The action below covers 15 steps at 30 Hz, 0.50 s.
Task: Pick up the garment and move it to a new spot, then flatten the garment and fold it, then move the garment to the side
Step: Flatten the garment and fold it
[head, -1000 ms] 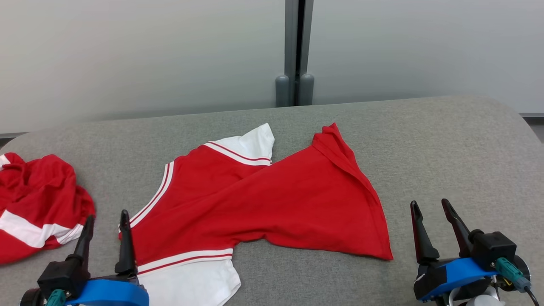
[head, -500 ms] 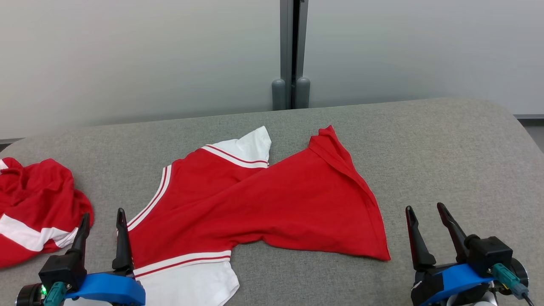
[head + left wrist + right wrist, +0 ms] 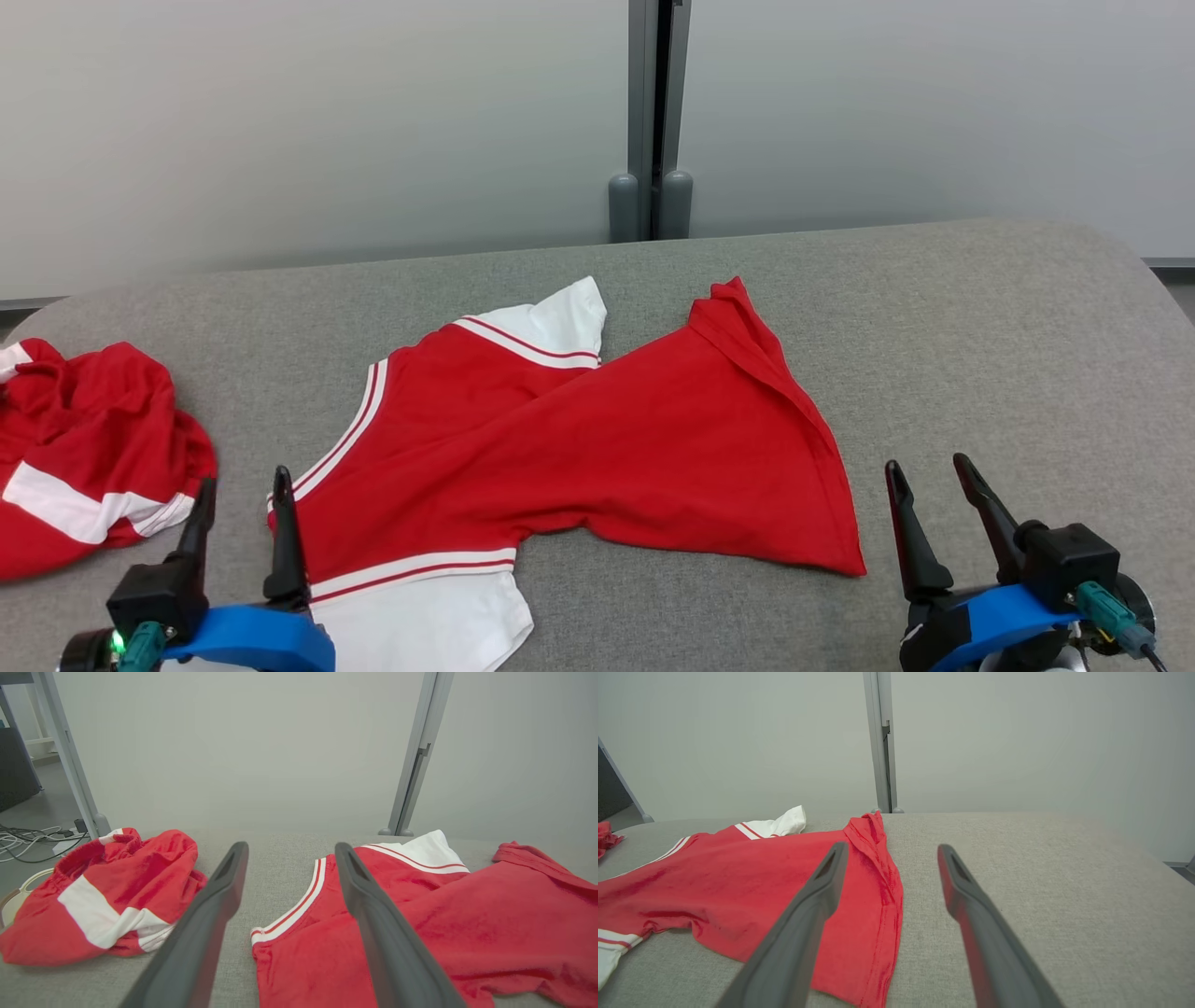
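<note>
The red cloth shirt with white striped sleeves (image 3: pixel 579 448) is lying twisted in the middle of the grey padded counter (image 3: pixel 980 327). The left claw (image 3: pixel 244 476) and right claw (image 3: pixel 925 461) are being held spread wide, nothing pinched, one by each end. Since a moment ago the view is being shifted, maybe by the head, and the right claw has moved slightly left. The shirt is not being lifted yet.

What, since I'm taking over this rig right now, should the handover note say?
Left gripper: open, empty, at the neckline edge of the red shirt.
Right gripper: open, empty, apart from the shirt's hem corner.
Shirt: on the grey table, spread but twisted, not flat. A second red garment lies crumpled at the left.
Done: no flattening or fold yet.
Left: flatten, fold, move aside.
</note>
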Motion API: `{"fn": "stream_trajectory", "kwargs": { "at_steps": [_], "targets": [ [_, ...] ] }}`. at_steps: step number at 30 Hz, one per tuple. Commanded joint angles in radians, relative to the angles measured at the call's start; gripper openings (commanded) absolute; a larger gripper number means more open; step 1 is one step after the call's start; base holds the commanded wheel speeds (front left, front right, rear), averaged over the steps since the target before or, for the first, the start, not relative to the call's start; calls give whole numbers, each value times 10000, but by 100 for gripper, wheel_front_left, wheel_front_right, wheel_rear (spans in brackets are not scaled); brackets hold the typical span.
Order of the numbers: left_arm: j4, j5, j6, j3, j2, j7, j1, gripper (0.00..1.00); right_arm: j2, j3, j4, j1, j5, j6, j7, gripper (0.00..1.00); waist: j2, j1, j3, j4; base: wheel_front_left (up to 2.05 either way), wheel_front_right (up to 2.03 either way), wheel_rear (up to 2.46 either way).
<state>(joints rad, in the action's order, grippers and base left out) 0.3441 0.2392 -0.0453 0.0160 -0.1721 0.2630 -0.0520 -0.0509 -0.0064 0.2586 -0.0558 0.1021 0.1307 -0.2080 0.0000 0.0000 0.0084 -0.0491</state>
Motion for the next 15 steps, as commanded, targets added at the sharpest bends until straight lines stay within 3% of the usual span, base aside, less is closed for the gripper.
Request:
{"fn": "stream_trajectory", "kwargs": {
  "at_steps": [1, 15],
  "targets": [
    [99, 56, -66, 80, 112, 24, 67, 100, 3, -8, 104, 166, 69, 1, -26, 100, 0, 0, -7, 25, 0, 0, 0],
    [1781, 93, -594, 1052, 719, 24, 872, 100, 1, -208, 2170, -192, 255, 1, -403, 100, 0, 0, 156, 562, 0, 0, 0]
  ]
}}
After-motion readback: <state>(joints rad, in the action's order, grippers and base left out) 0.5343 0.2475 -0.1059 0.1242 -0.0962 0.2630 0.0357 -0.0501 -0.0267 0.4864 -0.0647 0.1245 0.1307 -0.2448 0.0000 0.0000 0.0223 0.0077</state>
